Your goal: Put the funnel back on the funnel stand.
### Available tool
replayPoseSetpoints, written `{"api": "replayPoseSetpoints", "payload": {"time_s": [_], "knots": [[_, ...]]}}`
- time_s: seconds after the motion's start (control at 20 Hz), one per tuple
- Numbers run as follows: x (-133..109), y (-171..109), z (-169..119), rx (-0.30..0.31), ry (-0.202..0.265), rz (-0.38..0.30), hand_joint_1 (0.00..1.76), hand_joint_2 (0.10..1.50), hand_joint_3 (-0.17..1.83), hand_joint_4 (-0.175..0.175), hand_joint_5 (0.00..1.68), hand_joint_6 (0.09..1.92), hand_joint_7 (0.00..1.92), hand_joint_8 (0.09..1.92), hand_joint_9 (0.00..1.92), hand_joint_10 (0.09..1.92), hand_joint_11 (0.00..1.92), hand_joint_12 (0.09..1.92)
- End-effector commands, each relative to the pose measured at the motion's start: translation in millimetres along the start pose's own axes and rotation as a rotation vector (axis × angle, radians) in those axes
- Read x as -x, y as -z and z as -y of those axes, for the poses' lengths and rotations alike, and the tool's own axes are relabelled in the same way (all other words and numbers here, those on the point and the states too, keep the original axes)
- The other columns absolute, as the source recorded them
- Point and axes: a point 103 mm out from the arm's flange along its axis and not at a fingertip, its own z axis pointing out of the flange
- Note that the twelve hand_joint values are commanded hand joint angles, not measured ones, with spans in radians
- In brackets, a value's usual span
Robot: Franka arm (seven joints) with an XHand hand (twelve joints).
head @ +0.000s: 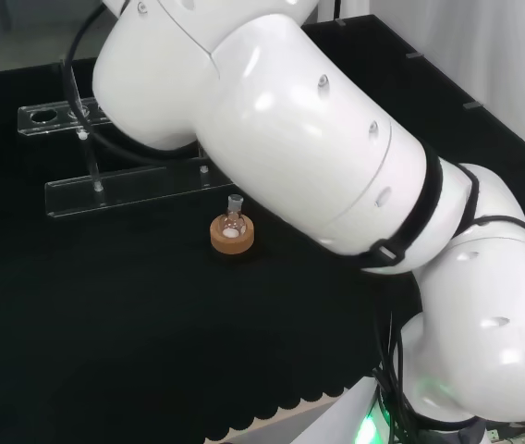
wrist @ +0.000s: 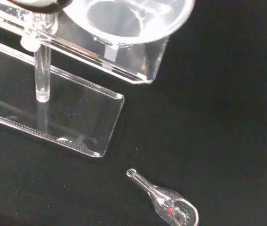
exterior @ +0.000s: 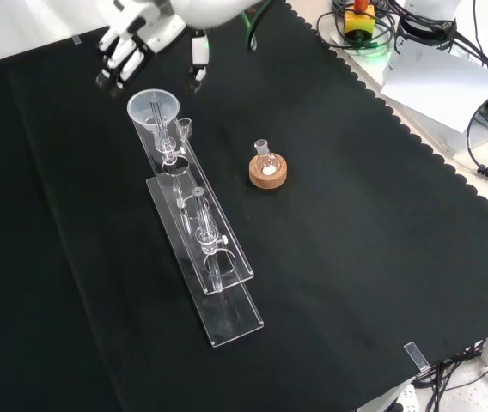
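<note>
**Funnel seated in stand; hand clear of it**

The funnel (exterior: 154, 109) sits in the clear funnel stand (exterior: 227, 292), at the end of the stand nearest the far edge of the surface (exterior: 381, 257) in the front view. Its wide mouth faces up and its stem passes down through the upper rail. In the wrist view the funnel (wrist: 124, 19) rests in the rail, and the stand's base plate (wrist: 77, 117) lies flat on the black cloth below it.

The hand (exterior: 132, 39) hangs above the far edge of the surface in the front view, just beyond the funnel and apart from it. Its fingers (exterior: 113, 69) are spread, point down and hold nothing.

A small flask (exterior: 266, 160) stands upright in a cork ring (exterior: 268, 176) near the middle of the surface, well apart from the stand, to its right in the front view. In the head view the cork ring (head: 232, 236) stands in front of the stand (head: 124, 190), beside the arm's large white links (head: 318, 139).

In the wrist view a small clear glass piece (wrist: 168, 205) with a red mark inside lies on its side on the cloth, near the corner of the base plate and apart from it.
</note>
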Motion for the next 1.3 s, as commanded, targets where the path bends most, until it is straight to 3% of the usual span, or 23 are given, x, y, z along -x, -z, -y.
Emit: {"api": "replayPoseSetpoints", "payload": {"time_s": [0.05,0.15,0.3,0.4,0.5,0.9,1.3], "knots": [[14.3,0.9,78.6,0.116,-0.055,-0.097,0.70,0.67,0.50,-0.068,0.27,0.09,0.09,0.62,0.57,0.09,0.19,1.42],[14.4,-3.3,95.7,0.120,-0.072,-0.119,0.70,0.68,0.49,-0.069,0.29,0.09,0.11,0.64,0.57,0.15,0.21,1.42],[13.3,-10.7,118.3,0.129,-0.085,-0.142,0.70,0.68,0.49,-0.070,0.31,0.09,0.15,0.65,0.47,0.45,0.23,1.42],[8.9,-14.4,133.1,0.140,-0.101,-0.164,0.70,0.68,0.50,-0.071,0.32,0.09,0.16,0.66,0.43,0.56,0.24,1.42],[5.4,-16.1,145.9,0.154,-0.096,-0.162,0.70,0.69,0.50,-0.071,0.32,0.09,0.17,0.66,0.43,0.59,0.25,1.42],[-1.6,-26.6,187.2,0.194,-0.148,-0.229,0.68,0.72,0.52,-0.073,0.36,0.09,0.23,0.69,0.48,0.64,0.30,1.41],[-5.9,-39.7,209.4,0.195,-0.171,-0.261,0.66,0.74,0.53,-0.076,0.38,0.09,0.26,0.69,0.49,0.65,0.33,1.40]]}}
